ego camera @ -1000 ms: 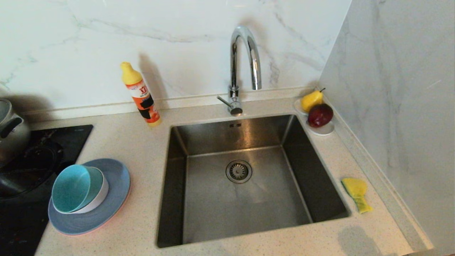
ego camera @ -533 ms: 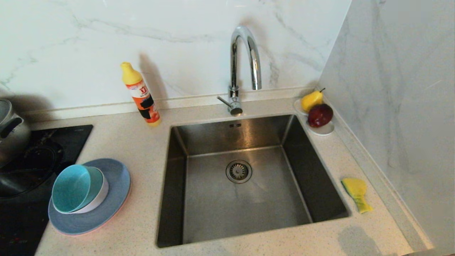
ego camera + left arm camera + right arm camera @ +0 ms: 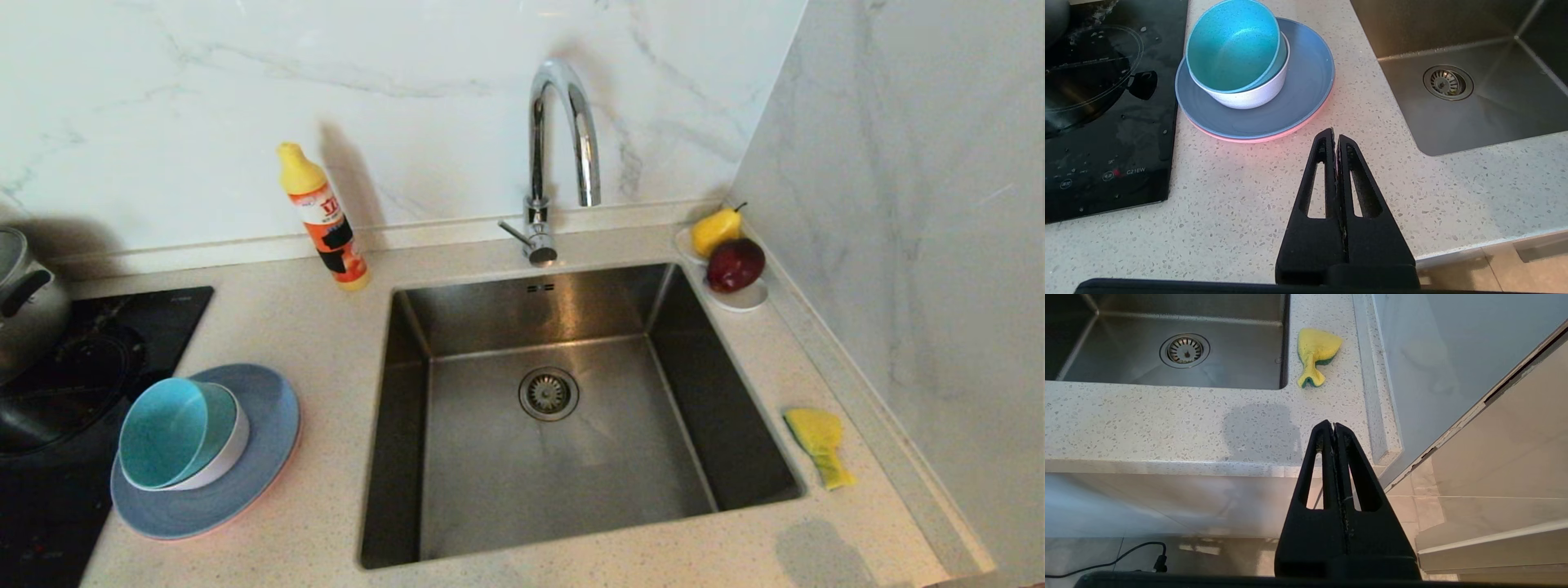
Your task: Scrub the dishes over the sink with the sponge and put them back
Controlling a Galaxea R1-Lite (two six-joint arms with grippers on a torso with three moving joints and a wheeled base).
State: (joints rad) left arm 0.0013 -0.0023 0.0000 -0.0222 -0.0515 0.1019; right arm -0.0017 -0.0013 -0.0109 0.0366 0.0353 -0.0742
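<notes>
Left gripper (image 3: 1335, 136) is seen fully closed, pads pressed together, nothing held; it is parked above the speckled countertop (image 3: 1241, 196), near the front edge, tips aimed toward the dish stack. Right gripper (image 3: 1332, 425) is likewise closed on nothing, held off the counter's front edge, aimed toward the sponge (image 3: 1314, 354).

Dishes are stacked beside the induction hob (image 3: 1098, 106): teal bowl (image 3: 1231, 47) is nested, tilted, in the white bowl (image 3: 1249, 96), on the blue plate (image 3: 1298, 94), with the pink plate (image 3: 1257, 139) only glimpsed as a rim underneath. The sponge lies crumpled on the counter strip between the sink (image 3: 571, 457) and the wall upstand. The sink is seen empty; the drain strainer (image 3: 549, 394) is in place.

Risks, judged: with the jaws shut, any reach would push rather than grasp, so opening is needed first. The tilted teal bowl could slip or drag the white bowl along if pinched at the high rim. The sponge sits just beside the basin edge and could be nudged in. The plates lie flat and flush, so a rim is hard to get under.

Neither gripper is shown in the head view; both are given only by the wrist cameras. The detergent bottle (image 3: 322, 216), faucet (image 3: 559, 155) and fruit dish (image 3: 739, 298) are shown only from the head. The pink rim is clearer from the left wrist; the sponge's green face is caught from the right wrist.
</notes>
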